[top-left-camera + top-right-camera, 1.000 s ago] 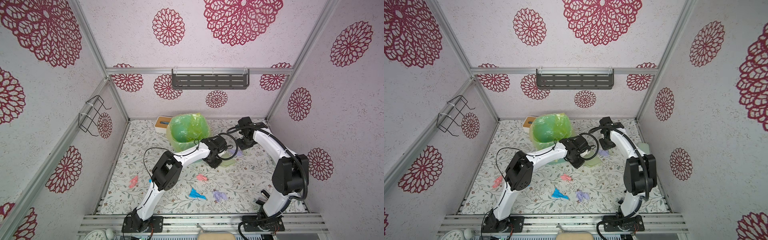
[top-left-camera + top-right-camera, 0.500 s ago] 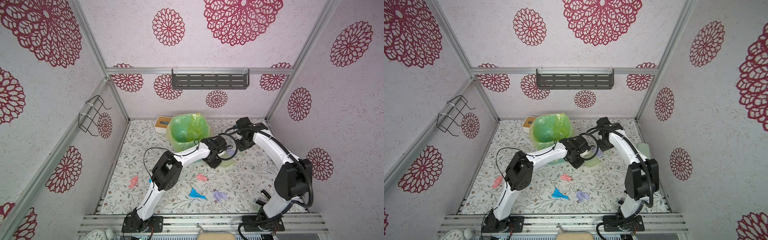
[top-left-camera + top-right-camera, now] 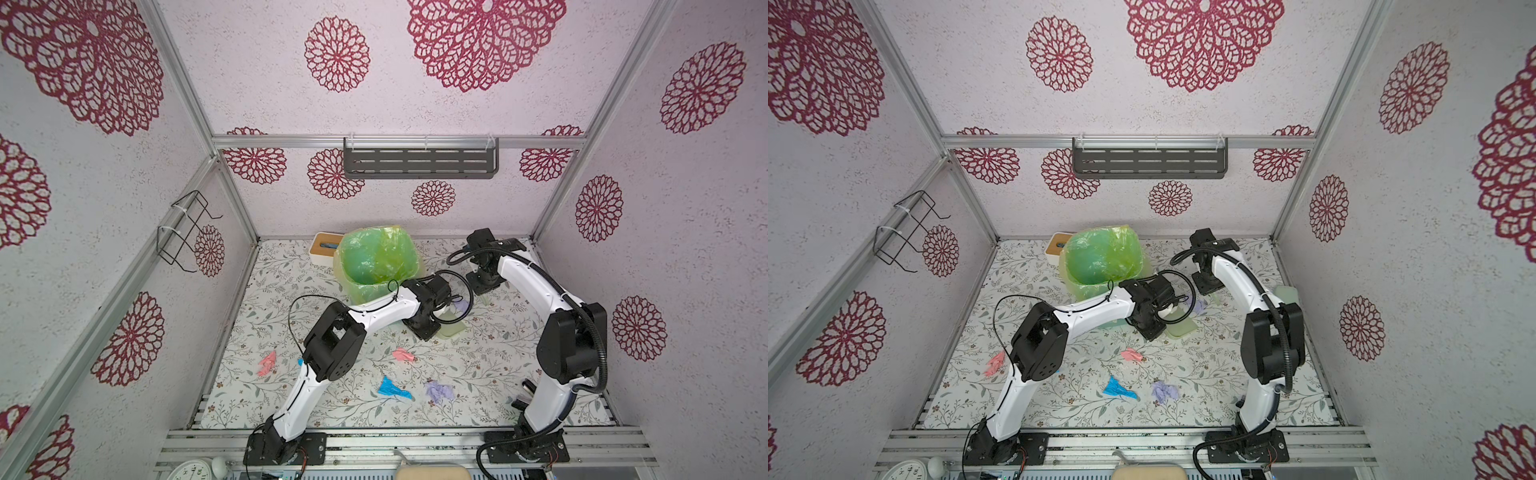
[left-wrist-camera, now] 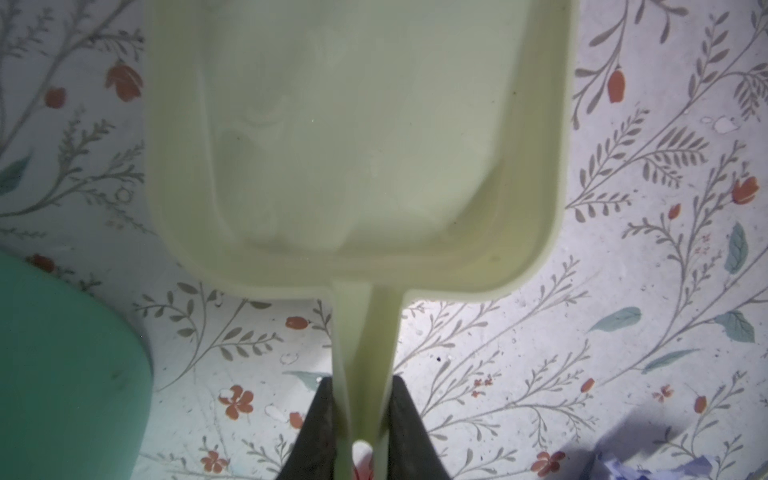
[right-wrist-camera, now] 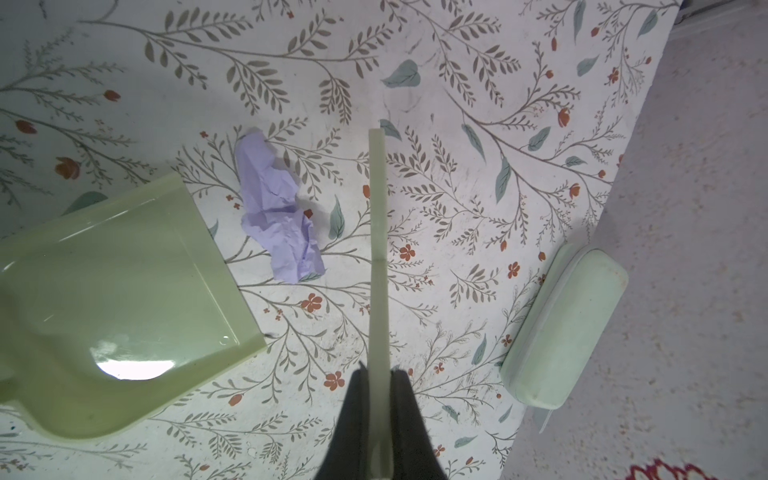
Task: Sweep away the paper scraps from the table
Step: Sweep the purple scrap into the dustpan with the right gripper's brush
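While a crumpled lilac scrap (image 5: 278,212) lies on the tabletop (image 5: 457,124) between dustpan (image 5: 124,266) and scraper (image 5: 378,249), we see left fingers (image 4: 320,424) clamping the dustpan handle, right fingers (image 5: 353,415) clamping the scraper.

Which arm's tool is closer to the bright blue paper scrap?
Left. The left tool, holding the dustpan, is behind the blue scrap, slightly right; the right tool, holding a thin green sweeper, is farther back and right.

Pinkish walls (image 3: 257,83) printed with crimson rosettes; dark slotted shelf (image 3: 419,163) on the back wall, wire rack (image 3: 183,232) on a side wall.
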